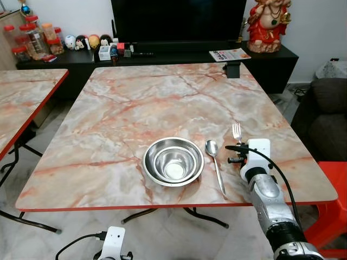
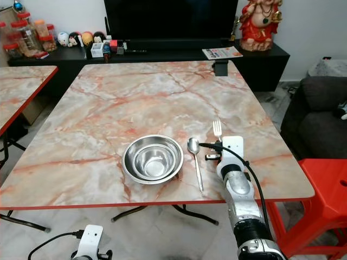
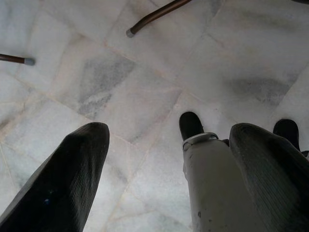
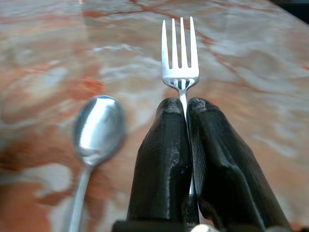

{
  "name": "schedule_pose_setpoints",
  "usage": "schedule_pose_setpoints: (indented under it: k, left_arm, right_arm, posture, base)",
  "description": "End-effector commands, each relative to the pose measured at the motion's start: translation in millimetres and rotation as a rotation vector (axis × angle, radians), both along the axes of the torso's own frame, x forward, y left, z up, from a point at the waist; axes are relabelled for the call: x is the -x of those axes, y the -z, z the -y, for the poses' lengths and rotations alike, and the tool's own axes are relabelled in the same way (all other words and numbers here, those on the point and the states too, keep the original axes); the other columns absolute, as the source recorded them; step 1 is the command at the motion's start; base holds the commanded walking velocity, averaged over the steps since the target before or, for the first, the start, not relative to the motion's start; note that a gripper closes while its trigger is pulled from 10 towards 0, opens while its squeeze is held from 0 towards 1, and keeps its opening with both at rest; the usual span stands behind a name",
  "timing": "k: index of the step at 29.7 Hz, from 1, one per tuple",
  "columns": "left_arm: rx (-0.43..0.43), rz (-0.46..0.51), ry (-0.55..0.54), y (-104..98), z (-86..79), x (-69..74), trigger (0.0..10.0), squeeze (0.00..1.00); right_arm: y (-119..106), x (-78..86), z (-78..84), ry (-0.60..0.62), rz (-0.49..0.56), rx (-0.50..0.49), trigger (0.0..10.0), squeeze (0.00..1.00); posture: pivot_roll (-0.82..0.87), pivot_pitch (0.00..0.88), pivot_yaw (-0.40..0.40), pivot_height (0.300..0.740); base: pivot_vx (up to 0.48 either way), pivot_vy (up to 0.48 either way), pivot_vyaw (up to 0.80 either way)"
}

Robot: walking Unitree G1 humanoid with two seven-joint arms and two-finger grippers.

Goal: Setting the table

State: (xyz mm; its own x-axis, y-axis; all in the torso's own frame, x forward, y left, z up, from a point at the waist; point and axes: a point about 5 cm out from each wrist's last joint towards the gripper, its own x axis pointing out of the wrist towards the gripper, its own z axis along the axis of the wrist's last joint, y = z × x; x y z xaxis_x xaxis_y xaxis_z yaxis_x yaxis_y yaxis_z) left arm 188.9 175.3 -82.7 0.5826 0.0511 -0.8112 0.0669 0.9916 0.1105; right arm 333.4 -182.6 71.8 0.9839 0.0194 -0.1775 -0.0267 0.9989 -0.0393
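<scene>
A: Where's your right gripper?

B: Over the near right part of the table, just right of the spoon. Its fingers are pinched tight on the fork handle, tines pointing away from you.

A: And the spoon?

B: Flat on the marble, bowl end away from you, just beside the steel bowls. You've got a smaller bowl nested inside the bigger one.

A: Left gripper?

B: Hanging low, below the table edge, over the tiled floor. Fingers spread wide, holding nothing. Your own leg shows between them.
</scene>
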Motion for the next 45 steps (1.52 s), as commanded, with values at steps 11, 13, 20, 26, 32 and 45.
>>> schedule_pose_setpoints:
  k: [11,13,20,26,32,45]
  left_arm:
    - [0.005,-0.018,-0.014,1.6,-2.7,3.3,10.0,0.00]
    - [0.006,-0.018,-0.014,1.6,-2.8,3.3,10.0,0.00]
    - [0.007,-0.023,-0.004,2.3,-2.7,4.7,10.0,0.00]
    - [0.006,-0.023,0.005,1.9,-2.4,3.8,10.0,0.00]
    - [0.006,-0.025,0.014,2.1,-0.7,4.0,10.0,0.00]
    - [-0.002,-0.021,0.007,0.9,-3.8,1.9,10.0,0.00]
  right_arm:
    - [1.7,-2.7,-13.1,-0.027,-0.015,-0.001,10.0,0.00]
    - [1.7,-2.7,-12.9,-0.024,-0.014,0.000,10.0,0.00]
    - [4.0,9.2,0.2,0.035,0.000,-0.002,10.0,0.00]
    - [10.4,19.1,3.3,0.037,-0.016,0.002,10.0,0.00]
    - [12.6,22.4,2.5,0.038,-0.027,-0.004,10.0,0.00]
    - [14.0,21.2,-7.5,-0.004,-0.045,-0.032,10.0,0.00]
  posture:
    - [-0.07,0.000,0.019,0.740]
    - [-0.07,0.000,0.019,0.740]
    - [-0.08,0.000,0.026,0.740]
    - [-0.09,0.000,0.027,0.740]
    - [-0.09,0.000,0.028,0.740]
    - [-0.07,0.000,0.023,0.740]
  base:
    - [0.000,0.000,0.00]
    - [0.000,0.000,0.00]
    - [0.000,0.000,0.00]
    - [0.000,0.000,0.00]
    - [0.000,0.000,0.00]
    - [0.000,0.000,0.00]
